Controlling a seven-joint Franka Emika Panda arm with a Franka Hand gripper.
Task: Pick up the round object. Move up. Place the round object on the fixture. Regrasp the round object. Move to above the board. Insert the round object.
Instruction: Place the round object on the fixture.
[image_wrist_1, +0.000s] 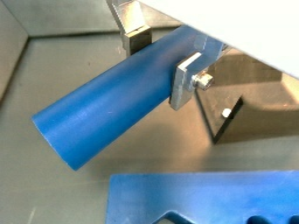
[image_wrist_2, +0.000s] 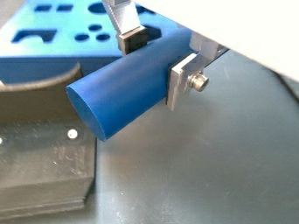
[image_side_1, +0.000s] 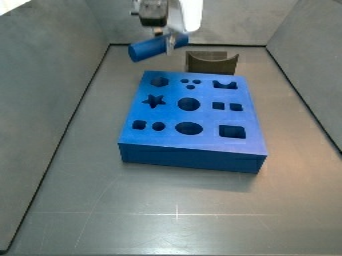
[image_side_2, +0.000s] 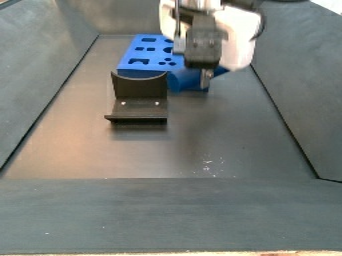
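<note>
Both wrist views sit close behind the gripper (image_wrist_1: 163, 54), looking down along its fingers at the held round object (image_wrist_1: 111, 109).
A side view looks from high beyond the board (image_side_1: 190, 120) toward the fixture (image_side_1: 210, 62).
A side view looks down from the opposite end, fixture (image_side_2: 138, 95) nearer, board (image_side_2: 151, 55) behind.
Both side views share board, fixture and gripper.

In a wrist view, the blue board (image_wrist_1: 205, 199) is cut off by the frame edge. In a side view the gripper (image_side_2: 203, 62) hides part of the round object (image_side_2: 207, 78). The fixture (image_side_1: 210, 62) looks partly hidden behind the board's far edge.
</note>
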